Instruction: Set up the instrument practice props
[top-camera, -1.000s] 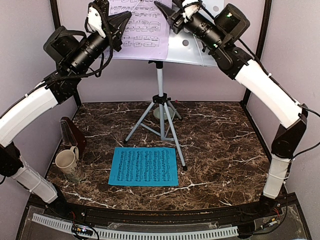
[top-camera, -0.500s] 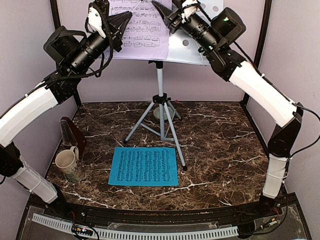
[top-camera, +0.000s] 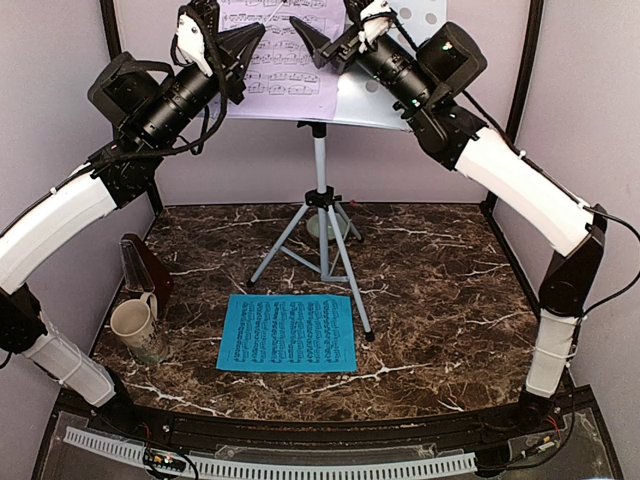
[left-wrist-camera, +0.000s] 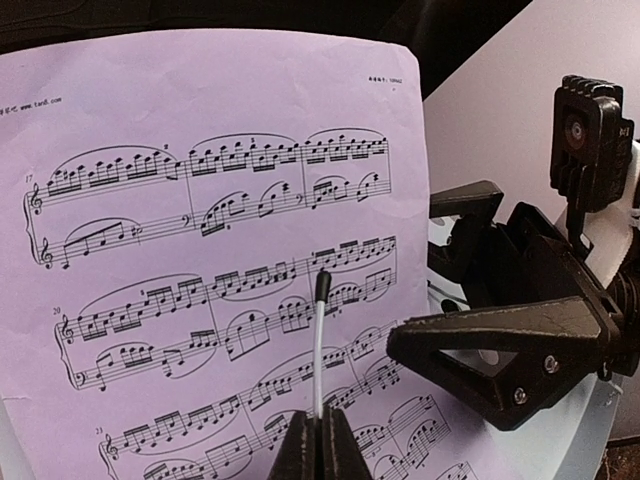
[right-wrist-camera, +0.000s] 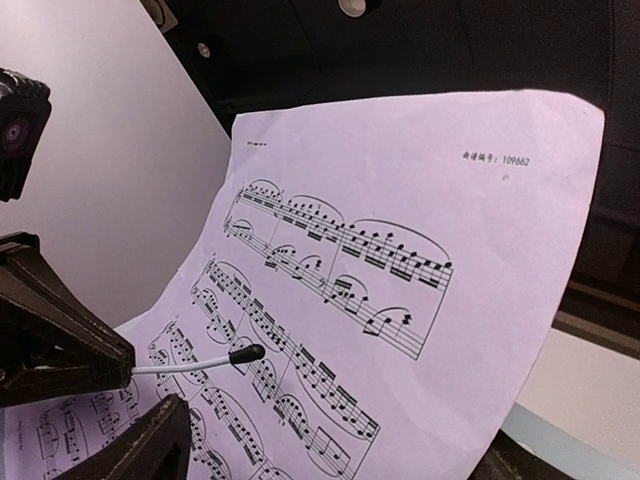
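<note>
Retainer wire (left-wrist-camera: 318, 340) clamped in left gripper (left-wrist-camera: 320, 445) should settle flat across lilac sheet (left-wrist-camera: 200, 250); right gripper (left-wrist-camera: 415, 270), jaws apart, should withdraw without snagging paper.

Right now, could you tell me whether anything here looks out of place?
Only the bright-blue sheet stands out: it lies flat on the table, while the lilac sheet sits on the stand's tray. Nothing looks spilled or damaged.

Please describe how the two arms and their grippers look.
Both the left arm and the right arm have white curved shells, black joints and black cables alongside. The left gripper and the right gripper have black triangular fingers on black bodies.
</note>
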